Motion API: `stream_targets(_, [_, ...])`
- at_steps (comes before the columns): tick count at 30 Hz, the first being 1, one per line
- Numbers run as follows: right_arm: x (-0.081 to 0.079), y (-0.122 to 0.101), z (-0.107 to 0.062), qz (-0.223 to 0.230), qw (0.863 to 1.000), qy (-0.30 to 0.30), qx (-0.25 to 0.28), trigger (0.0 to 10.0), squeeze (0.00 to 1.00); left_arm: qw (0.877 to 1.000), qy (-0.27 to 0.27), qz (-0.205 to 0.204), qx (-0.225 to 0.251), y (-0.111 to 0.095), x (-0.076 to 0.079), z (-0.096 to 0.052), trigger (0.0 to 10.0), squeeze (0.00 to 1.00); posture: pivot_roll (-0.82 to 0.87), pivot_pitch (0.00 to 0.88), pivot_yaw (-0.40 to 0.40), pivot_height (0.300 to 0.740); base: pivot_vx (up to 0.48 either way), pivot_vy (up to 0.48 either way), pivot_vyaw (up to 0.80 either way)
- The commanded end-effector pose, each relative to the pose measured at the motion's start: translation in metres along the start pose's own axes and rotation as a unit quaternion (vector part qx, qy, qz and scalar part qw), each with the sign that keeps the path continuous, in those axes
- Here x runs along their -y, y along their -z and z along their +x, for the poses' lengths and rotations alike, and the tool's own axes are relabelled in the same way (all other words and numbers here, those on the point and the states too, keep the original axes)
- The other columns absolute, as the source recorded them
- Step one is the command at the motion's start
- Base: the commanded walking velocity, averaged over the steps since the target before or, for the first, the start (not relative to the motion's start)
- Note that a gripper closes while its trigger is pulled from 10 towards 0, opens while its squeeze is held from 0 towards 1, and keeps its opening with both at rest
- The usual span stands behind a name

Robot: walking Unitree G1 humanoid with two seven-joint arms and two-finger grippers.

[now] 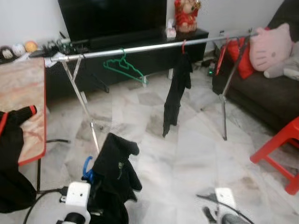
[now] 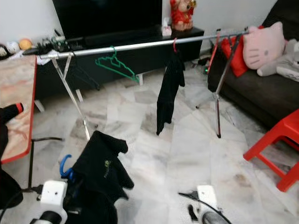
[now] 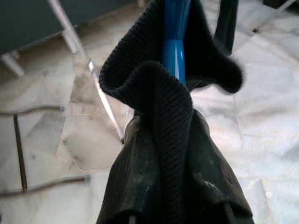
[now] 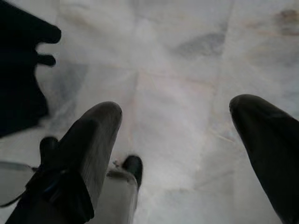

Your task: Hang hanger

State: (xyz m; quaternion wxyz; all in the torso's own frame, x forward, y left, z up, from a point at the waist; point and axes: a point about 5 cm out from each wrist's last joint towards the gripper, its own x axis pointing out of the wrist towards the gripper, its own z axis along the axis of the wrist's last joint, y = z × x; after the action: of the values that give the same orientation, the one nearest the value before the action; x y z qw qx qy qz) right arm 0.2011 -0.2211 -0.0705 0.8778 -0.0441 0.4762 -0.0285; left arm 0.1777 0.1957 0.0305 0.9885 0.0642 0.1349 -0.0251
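Left gripper (image 3: 175, 140) low in front of the robot, jaws clamped on a blue hanger (image 3: 176, 28) with a black garment (image 1: 117, 161) draped over it; the knit fabric bunches between the fingers, so the hold is on cloth and plastic together. The blue hook (image 1: 87, 166) pokes out beside the garment.

Right gripper (image 4: 182, 140) hangs over the marble floor (image 1: 196, 154), jaws wide and holding nothing.

Clothes rail (image 1: 154, 46) stands well ahead, in front of the TV cabinet (image 1: 154, 56). On it: an empty green hanger (image 1: 122, 65) and a red hanger (image 1: 183, 45) carrying dark clothing (image 1: 176, 93).

Judgement: the load must be carried up to the rail. Keep the hook upright and turned toward the bar, aim for the bare stretch between green and red hangers, lift above the bar, lower until the hook seats, then release. Fabric in the grip may slip.

No containers visible. Desk (image 1: 23, 102) on the robot's left carries another dark garment (image 1: 11, 140).
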Motion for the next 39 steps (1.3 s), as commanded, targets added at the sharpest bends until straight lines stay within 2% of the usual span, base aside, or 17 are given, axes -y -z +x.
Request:
stream_targets(1, [0.009, 0.005, -0.001, 0.0, 1.0, 0.011, -0.008, 10.0, 0.0, 1.0, 0.004, 0.004, 0.021, -0.01, 0.003, 0.004, 10.0, 0.0, -0.04, 0.0, 0.025, 0.732, 0.33, 0.0, 0.0])
stream_targets(13, [0.009, 0.003, -0.001, -0.009, 1.0, 0.008, -0.005, 10.0, 0.0, 1.0, 0.002, -0.001, 0.02, -0.011, 0.004, 0.005, 10.0, 0.0, -0.04, 0.0, 0.021, 0.732, 0.328, 0.0, 0.0])
stream_targets(18, [0.011, 0.0, -0.001, -0.033, 0.999, 0.008, -0.004, 10.0, 0.0, 1.0, -0.026, -0.009, 0.01, -0.005, -0.003, 0.0, 10.0, 0.0, -0.03, 0.0, -0.011, 0.732, 0.327, 0.0, 0.0])
stream_targets(23, [0.01, -0.001, -0.001, -0.036, 0.999, 0.007, -0.004, 10.0, 0.0, 0.999, -0.045, -0.011, 0.011, -0.005, -0.011, -0.002, 10.0, 0.0, -0.03, 0.0, -0.018, 0.732, 0.326, 0.0, 0.0])
stream_targets(34, [0.011, -0.002, -0.001, -0.032, 0.999, 0.009, -0.003, 10.0, 0.0, 0.999, -0.047, -0.015, 0.01, -0.005, -0.01, 0.001, 10.0, 0.0, -0.04, 0.0, -0.016, 0.732, 0.322, 0.0, 0.0])
stream_targets(39, [0.011, -0.003, -0.001, -0.034, 0.999, 0.009, -0.004, 10.0, 0.0, 0.998, -0.055, -0.028, 0.015, -0.007, -0.011, 0.001, 10.0, 0.0, -0.04, 0.0, -0.016, 0.732, 0.0, 0.0, 0.0])
